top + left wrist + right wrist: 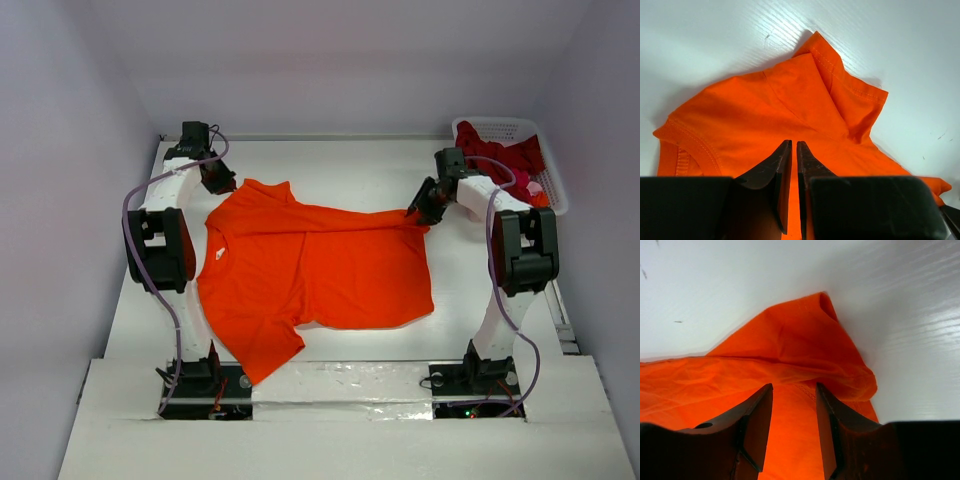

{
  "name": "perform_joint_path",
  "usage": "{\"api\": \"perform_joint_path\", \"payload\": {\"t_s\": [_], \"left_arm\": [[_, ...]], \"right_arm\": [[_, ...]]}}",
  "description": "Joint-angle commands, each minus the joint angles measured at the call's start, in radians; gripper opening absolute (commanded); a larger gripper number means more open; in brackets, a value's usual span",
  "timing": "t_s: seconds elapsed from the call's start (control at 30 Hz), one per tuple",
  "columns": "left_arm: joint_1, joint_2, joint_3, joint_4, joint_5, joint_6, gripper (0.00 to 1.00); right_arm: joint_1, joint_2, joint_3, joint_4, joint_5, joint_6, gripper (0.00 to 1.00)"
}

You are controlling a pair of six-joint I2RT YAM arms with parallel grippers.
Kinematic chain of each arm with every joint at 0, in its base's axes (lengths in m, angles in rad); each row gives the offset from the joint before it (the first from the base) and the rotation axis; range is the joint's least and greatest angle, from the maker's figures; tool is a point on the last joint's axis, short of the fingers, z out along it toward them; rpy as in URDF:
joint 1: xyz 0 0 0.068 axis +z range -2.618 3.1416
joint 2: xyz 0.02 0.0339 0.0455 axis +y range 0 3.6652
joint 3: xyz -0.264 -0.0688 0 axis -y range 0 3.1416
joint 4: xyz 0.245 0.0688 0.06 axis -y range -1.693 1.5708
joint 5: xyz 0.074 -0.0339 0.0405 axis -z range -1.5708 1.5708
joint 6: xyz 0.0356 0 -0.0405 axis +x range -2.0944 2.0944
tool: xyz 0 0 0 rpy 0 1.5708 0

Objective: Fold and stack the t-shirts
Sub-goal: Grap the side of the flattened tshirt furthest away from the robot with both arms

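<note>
A bright orange-red t-shirt (320, 265) lies spread flat across the middle of the table, one sleeve hanging toward the near edge. My left gripper (222, 185) is at its far left shoulder. In the left wrist view the jaws (793, 143) stand almost together with nothing pinched between them, the orange cloth (765, 105) lying below. My right gripper (415, 213) is at the shirt's far right corner, which is drawn out to a point. There the jaws (794, 386) stand apart over the cloth (790, 340), with a bunched fold just ahead of them. Dark crimson t-shirts (500, 155) sit heaped in the basket.
A white lattice basket (480, 125) stands at the far right corner of the table, close behind the right arm. White walls close in the table on the left, back and right. Both arm bases are at the near edge.
</note>
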Motion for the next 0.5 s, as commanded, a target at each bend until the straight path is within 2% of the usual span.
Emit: {"api": "perform_joint_path", "payload": {"t_s": [0.0,0.47], "left_arm": [[0.007,-0.055,0.036,-0.015,0.011,-0.002,0.07],[0.026,-0.081,0.015,-0.008,0.023,0.001,0.07]], "right_arm": [[-0.008,0.021,0.06,-0.01,-0.024,0.032,0.46],[-0.008,0.062,0.031,0.027,-0.067,0.092,0.43]]}}
